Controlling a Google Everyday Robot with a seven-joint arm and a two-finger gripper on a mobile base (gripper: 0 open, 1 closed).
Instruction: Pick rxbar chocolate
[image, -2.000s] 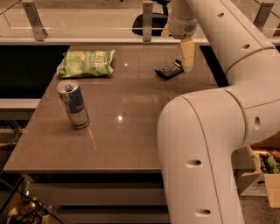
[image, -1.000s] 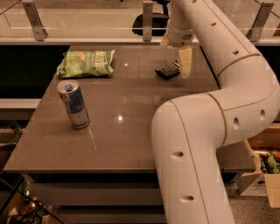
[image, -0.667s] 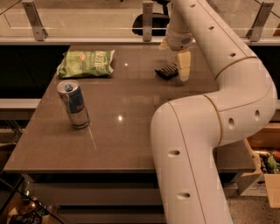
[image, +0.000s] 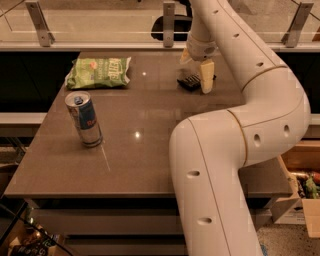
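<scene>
Two seconds on, my hand (image: 196, 74) has dropped to straddle the rxbar (image: 189, 82) on the worktop (image: 150, 117), fingers apart, nothing gripped yet.

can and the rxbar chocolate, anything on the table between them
Nothing: the camera view shows bare table from the can to the rxbar chocolate. The gripper sits over the bar, far side.

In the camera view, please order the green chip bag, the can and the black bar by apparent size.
Largest: green chip bag and can, about alike; the can stands nearer, so unranked.
Smallest: rxbar chocolate, farther off, partly hidden by the gripper over it at the far side of the table.
</scene>
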